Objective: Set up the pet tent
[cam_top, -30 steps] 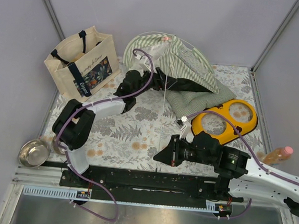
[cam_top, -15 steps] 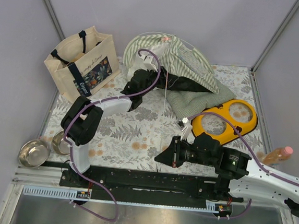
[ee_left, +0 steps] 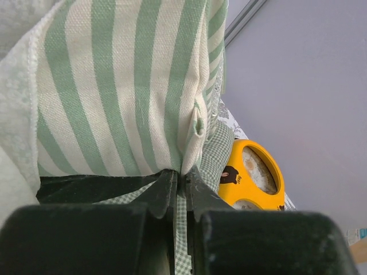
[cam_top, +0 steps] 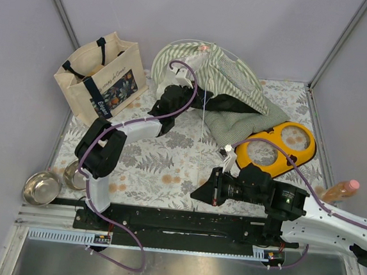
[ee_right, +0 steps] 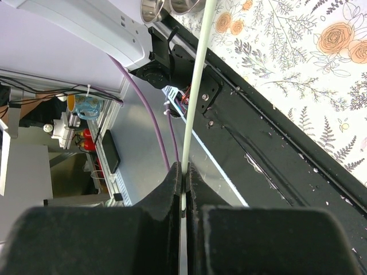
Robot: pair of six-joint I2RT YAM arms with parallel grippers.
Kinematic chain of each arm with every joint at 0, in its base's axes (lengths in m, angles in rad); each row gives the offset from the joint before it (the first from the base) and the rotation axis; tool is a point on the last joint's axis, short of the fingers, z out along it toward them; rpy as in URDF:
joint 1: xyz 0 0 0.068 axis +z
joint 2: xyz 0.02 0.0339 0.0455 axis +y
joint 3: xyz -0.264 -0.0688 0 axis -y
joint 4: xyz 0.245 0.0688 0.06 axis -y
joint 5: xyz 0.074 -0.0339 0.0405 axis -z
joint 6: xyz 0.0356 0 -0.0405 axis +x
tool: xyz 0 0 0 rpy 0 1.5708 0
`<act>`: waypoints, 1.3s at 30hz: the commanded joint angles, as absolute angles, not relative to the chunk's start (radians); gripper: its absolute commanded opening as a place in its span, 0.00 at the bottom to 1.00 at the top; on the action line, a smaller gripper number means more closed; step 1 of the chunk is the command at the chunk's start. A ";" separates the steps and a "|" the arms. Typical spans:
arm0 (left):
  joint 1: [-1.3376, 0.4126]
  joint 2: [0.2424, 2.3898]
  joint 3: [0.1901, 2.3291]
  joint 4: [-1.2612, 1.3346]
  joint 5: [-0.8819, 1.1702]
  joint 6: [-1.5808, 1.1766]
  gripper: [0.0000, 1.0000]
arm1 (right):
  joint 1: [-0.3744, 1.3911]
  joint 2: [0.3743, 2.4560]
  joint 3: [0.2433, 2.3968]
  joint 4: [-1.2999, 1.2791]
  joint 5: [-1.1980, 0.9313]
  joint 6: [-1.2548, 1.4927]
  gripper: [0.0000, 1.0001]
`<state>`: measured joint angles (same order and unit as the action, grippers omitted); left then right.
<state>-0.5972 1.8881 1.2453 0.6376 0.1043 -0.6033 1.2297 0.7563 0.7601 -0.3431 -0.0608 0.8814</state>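
**Pet tent held at both ends.** The green-and-white striped pet tent (cam_top: 225, 70) is seen slumped at the 12 o'clock edge of the floral-covered desk (cam_top: 161, 168). It is rested partly on a green checked cushion (cam_top: 242, 124).

A fold of its striped cloth is pinched between the left arm's fingers (ee_left: 165, 193), which are closed tight on it. A thin pale pole (cam_top: 200, 139) is run from the tent toward 6 o'clock and is clamped between the right arm's fingers (ee_right: 172, 184), pressed together around it.

At 10 o'clock a beige tote bag (cam_top: 102, 76) is stood upright with its mouth open; what is held inside cannot be made out. A yellow two-well feeder (cam_top: 278, 148) is laid at 3 o'clock, just beside the cushion. Two steel bowls (cam_top: 41, 187) are set at 8 o'clock, one partly hidden by the left arm. An orange bottle (cam_top: 341, 188) is seen at 4 o'clock.
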 commanded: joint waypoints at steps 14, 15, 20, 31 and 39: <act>-0.592 1.668 1.092 0.571 0.359 -0.502 0.00 | 1.235 0.797 0.753 -0.134 0.204 0.801 0.00; -0.594 1.645 1.069 0.558 0.362 -0.491 0.00 | 1.233 0.814 0.758 -0.115 0.198 0.799 0.00; -0.595 1.542 0.959 0.499 0.359 -0.437 0.00 | 1.233 0.905 0.799 -0.123 0.187 0.830 0.00; -0.606 1.415 0.763 0.492 0.362 -0.432 0.00 | 1.229 0.905 0.811 -0.210 0.270 0.920 0.00; -0.652 1.217 0.643 0.353 0.288 -0.545 0.00 | 1.229 0.960 0.864 -0.092 0.313 0.887 0.00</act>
<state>-0.6144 1.3090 0.6769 0.4953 0.2787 -0.4900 1.2469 0.9455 0.7822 -0.2546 0.1749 0.9127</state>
